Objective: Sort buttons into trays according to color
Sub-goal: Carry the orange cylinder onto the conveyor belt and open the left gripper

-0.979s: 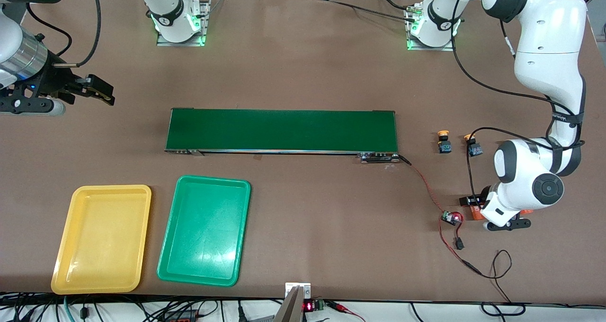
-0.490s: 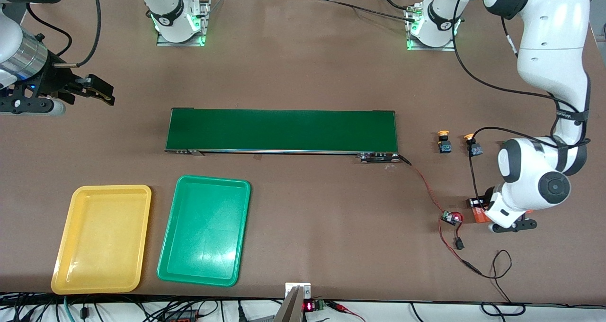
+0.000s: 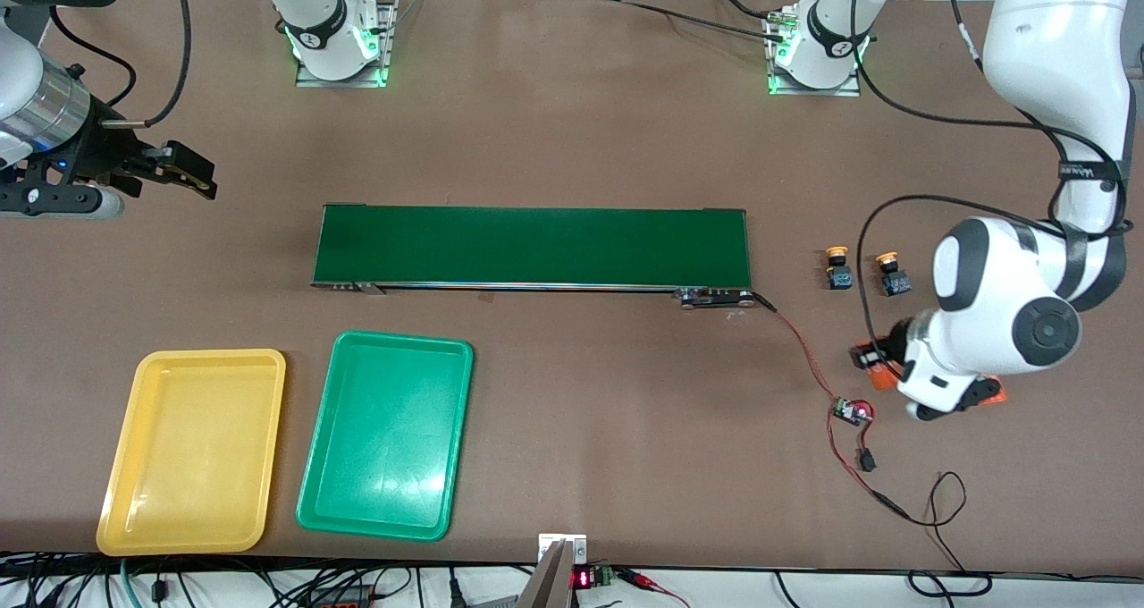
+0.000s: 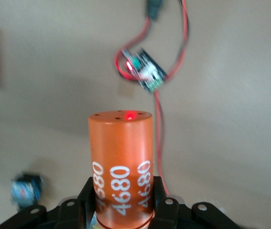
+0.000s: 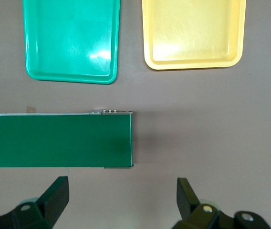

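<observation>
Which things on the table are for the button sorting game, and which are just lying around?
For the job:
- two yellow buttons
- yellow tray
- green tray
- conveyor belt
- right gripper, open, waiting at its table end

Not for the job:
- orange cylinder, gripped by the left gripper
- small circuit board with red wires
</observation>
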Robot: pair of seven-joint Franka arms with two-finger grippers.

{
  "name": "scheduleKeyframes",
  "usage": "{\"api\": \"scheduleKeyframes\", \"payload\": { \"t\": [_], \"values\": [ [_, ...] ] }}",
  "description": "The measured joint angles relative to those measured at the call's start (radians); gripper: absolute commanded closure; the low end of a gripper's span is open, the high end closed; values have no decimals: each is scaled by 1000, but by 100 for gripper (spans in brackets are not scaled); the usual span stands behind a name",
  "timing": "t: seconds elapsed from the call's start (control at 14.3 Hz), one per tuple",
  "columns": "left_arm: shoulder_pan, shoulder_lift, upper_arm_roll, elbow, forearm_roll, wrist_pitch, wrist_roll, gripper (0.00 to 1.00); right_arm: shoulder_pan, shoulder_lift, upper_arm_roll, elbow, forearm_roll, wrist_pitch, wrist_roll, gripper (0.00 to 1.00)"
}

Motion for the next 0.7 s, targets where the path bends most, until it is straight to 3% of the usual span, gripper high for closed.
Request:
{"api": "scheduleKeyframes", "payload": {
  "t": [0.42, 0.7],
  "values": [
    [-3, -125, -185, -205, 0, -8, -457, 74, 0, 0, 0, 0, 0, 0, 0, 0],
    [-4, -127, -270, -245, -64, -18, -877, 75, 0, 0, 0, 0, 0, 0, 0, 0]
  ]
}}
